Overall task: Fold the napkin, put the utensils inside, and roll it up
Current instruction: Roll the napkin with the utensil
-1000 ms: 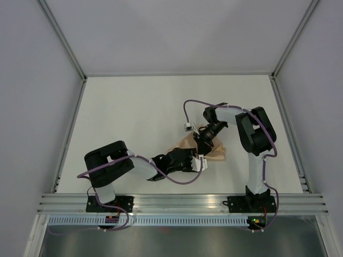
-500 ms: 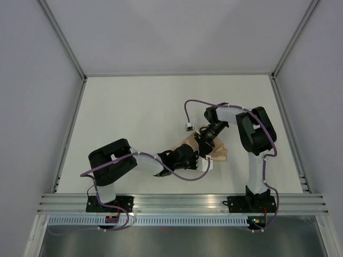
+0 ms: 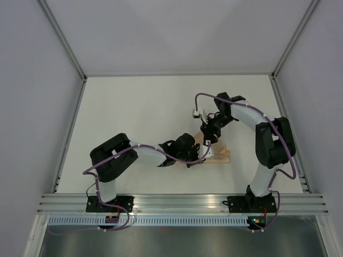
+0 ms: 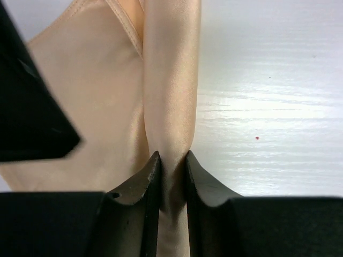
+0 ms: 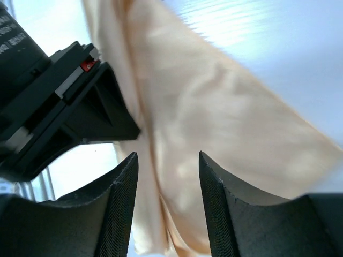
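1. White table (image 3: 134, 118) inside grey walls; the napkin (image 3: 220, 155) lies near the front edge, right of centre, between the two arms.
2. Napkin: peach cloth, bunched and partly doubled over. One narrow pleat is pulled up from the rest (image 4: 171, 96).
3. Left gripper (image 4: 172, 160): wider a second ago, now clamped on that pleat with cloth pinched between both fingers. It has also slid right, in against the napkin's left side (image 3: 201, 157).
4. Right gripper (image 5: 167, 160): was narrower, now has fingers apart and nothing between them, with cloth (image 5: 214, 123) lying beyond them. The arm has swung its elbow out to the right, and the gripper hangs at the napkin's far edge (image 3: 208, 140).
5. Read: a handover, left takes hold and right lets go. The fold now depends on the left pinch alone.
6. Task is still at the fold step: the napkin isn't flat or squared, and no utensils show in any view.
7. Risk: thin, slick cloth could slip out of a narrow pinch if dragged.
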Tool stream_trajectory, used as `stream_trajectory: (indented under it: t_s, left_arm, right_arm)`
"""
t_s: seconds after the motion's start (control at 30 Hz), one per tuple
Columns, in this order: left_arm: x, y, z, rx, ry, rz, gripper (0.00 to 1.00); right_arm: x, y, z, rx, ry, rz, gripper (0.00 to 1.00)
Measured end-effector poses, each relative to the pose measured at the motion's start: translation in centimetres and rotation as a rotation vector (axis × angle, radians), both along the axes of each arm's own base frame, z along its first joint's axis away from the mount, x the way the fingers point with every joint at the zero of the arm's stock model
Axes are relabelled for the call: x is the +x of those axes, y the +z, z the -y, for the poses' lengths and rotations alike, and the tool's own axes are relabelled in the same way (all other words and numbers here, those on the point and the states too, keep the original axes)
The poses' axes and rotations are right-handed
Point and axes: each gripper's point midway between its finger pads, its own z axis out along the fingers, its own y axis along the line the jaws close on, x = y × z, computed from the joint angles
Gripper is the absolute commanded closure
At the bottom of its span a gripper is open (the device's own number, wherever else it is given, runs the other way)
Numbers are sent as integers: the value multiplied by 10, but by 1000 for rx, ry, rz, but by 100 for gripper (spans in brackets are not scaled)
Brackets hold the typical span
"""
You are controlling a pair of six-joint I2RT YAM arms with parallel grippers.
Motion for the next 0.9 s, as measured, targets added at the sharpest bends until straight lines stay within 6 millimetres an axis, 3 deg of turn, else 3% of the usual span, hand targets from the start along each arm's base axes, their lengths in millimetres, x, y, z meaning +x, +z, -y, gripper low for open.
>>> stream_trajectory:
  t_s: [0.23, 0.37, 0.5, 0.63, 0.77, 0.9]
  left_arm:
    - [-7, 0, -5, -60, 37, -235, 98]
    - [-4, -1, -8, -98, 51, -388, 98]
    - [-1, -2, -11, -125, 52, -542, 98]
    - [0, -2, -11, -123, 37, -665, 98]
    - [-1, -3, -9, -100, 32, -753, 98]
    - [-2, -3, -6, -77, 31, -812, 98]
  right_arm:
    - [33, 43, 38, 45, -223, 188, 44]
    - [36, 54, 69, 48, -326, 267, 42]
    - [8, 63, 75, 53, -337, 368, 39]
    - [-20, 65, 63, 55, -261, 488, 38]
    - [-48, 39, 44, 33, -140, 550, 35]
    - [-76, -1, 32, -26, -19, 567, 35]
